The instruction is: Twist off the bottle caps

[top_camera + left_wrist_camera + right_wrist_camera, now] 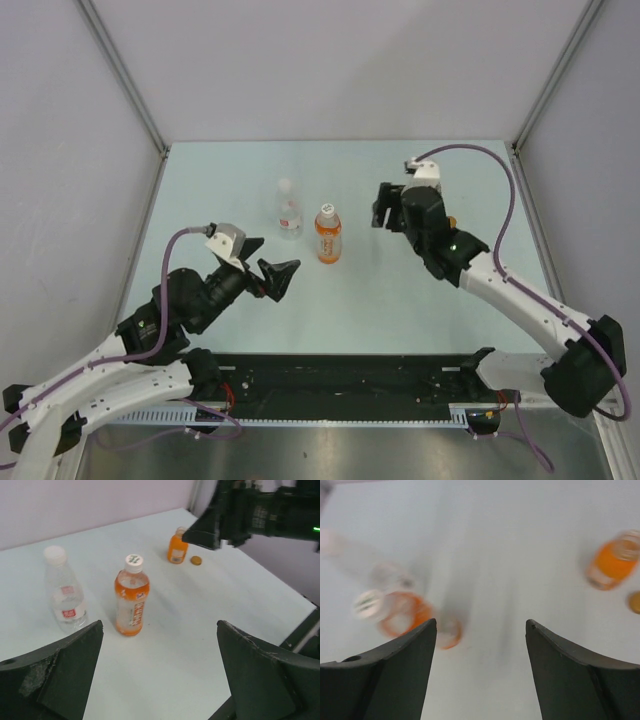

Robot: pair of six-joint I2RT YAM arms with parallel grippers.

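Found capped in white, upright at middle of counter [400,290]: orange-drink bottle [132,600], clear bottle [62,592]. Recommend clamping 1 body low, pinching its cap squarely, twisting without tipping. Filled with orange liquid near the neck; clear bottle's contents colourless. Found uncapped at far right: squat orange bottle [177,547], orange cap [196,560] just beside. Wide open, empty: left jaws, right jaws.

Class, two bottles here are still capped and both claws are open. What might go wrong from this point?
1. The short orange bottle looks uncapped, its orange cap beside it, close by the right claw; a sweep might tip and spill it.
2. The clear bottle and the taller orange-drink bottle stand close together; the left claw, reaching for one, might knock the other over.
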